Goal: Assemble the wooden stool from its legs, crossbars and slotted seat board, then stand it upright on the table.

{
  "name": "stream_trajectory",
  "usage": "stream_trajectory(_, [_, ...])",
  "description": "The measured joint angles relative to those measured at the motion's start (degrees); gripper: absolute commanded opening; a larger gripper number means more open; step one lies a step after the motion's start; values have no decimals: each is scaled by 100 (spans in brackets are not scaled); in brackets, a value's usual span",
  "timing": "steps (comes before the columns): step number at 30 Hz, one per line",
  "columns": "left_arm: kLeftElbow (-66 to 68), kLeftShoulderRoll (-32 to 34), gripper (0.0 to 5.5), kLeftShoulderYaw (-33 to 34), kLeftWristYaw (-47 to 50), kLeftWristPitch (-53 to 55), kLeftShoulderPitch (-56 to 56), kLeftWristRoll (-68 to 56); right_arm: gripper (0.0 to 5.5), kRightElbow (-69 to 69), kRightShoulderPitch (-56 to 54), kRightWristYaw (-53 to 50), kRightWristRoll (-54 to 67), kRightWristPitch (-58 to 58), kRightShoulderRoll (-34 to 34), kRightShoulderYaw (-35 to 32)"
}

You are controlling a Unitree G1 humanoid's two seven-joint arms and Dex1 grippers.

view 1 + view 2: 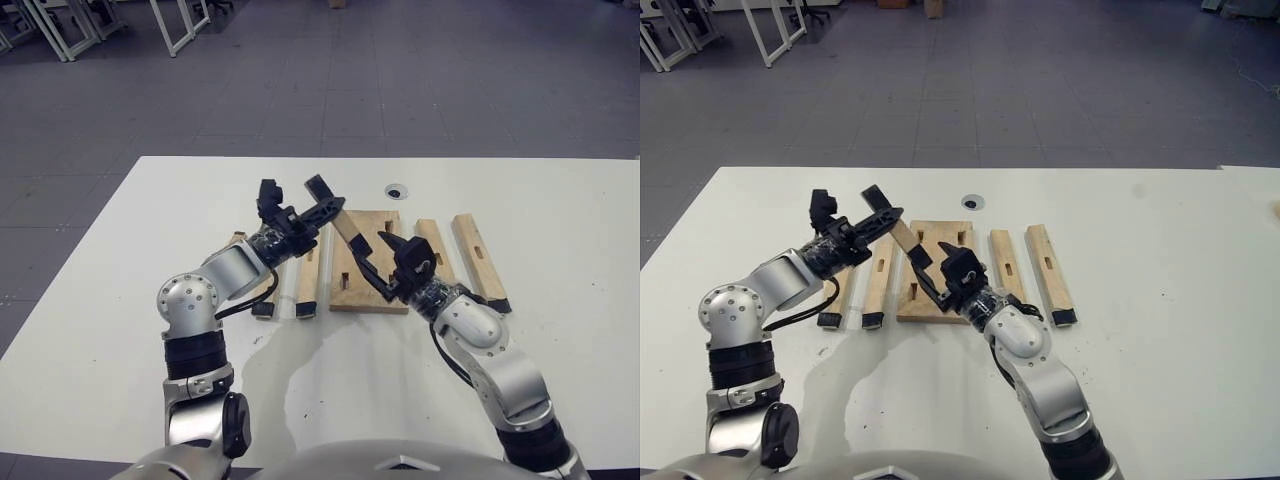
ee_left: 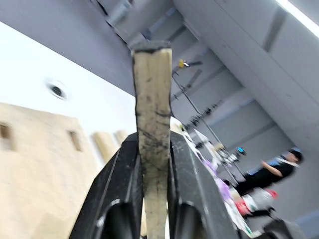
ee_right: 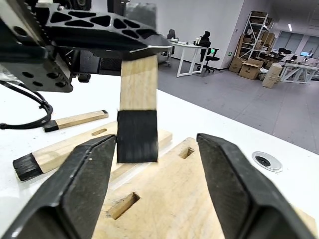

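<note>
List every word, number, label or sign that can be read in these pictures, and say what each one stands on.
No text can be read.
Seat board: bare wood, no print.
Held leg: bare wood with a black end, no print.
Wooden pieces on the table: no print.
Boxes in the room behind: any print is too small to read.
</note>
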Motion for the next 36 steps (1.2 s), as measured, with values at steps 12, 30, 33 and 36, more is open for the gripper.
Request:
stream_trajectory(12, [-848,587,42,-629,882,-2575,1012,3759,525,75,316,-873,-327,46,386,-375])
stream_trajectory(30, [568,172,42,-1070,518,-3843,1141,4834,525,152,392,-941,-506,100,428,-373])
stream_trajectory(33, [735,172,42,-1037,513,-4069,1123,4892,525,152,389,-932,-521,100,416,-377])
stream_trajectory(36, [865,169,42,-1026,507,-4280,1136,5054,525,152,384,-931,-569,100,416,-377])
